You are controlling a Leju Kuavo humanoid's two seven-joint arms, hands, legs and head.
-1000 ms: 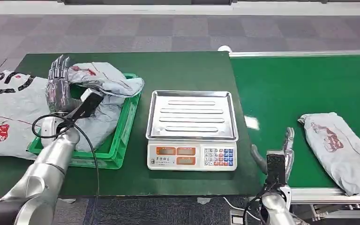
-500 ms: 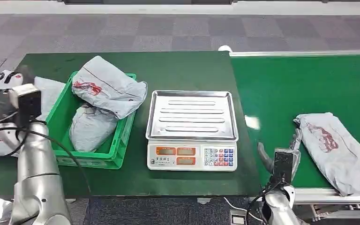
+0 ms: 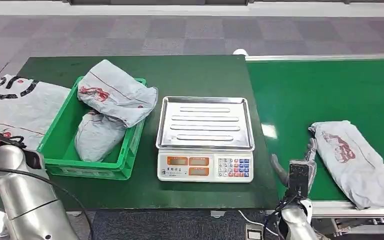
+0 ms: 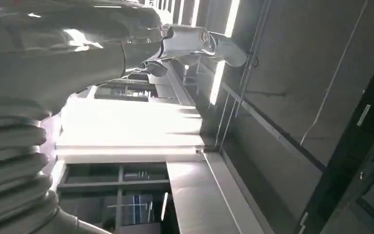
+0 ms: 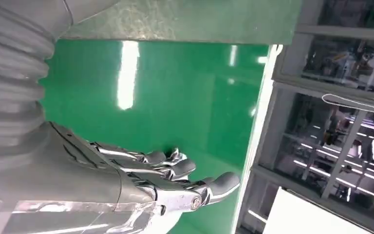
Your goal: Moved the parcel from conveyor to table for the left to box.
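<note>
One grey parcel [image 3: 358, 160] lies on the green conveyor [image 3: 325, 95], touching the right hand's [image 3: 300, 167] right side; the hand is empty, fingers spread. Its long axis runs far-left to near-right.

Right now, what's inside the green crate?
The green crate holds two grey parcels: the upper parcel overhangs the rim and lies on the lower parcel. Anything beneath them is covered.

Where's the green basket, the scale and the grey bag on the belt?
green basket [image 3: 132, 145]: head view, its right wall.
scale [image 3: 205, 167]: head view, its front panel.
grey bag [image 3: 355, 155]: head view, its middle.
</note>
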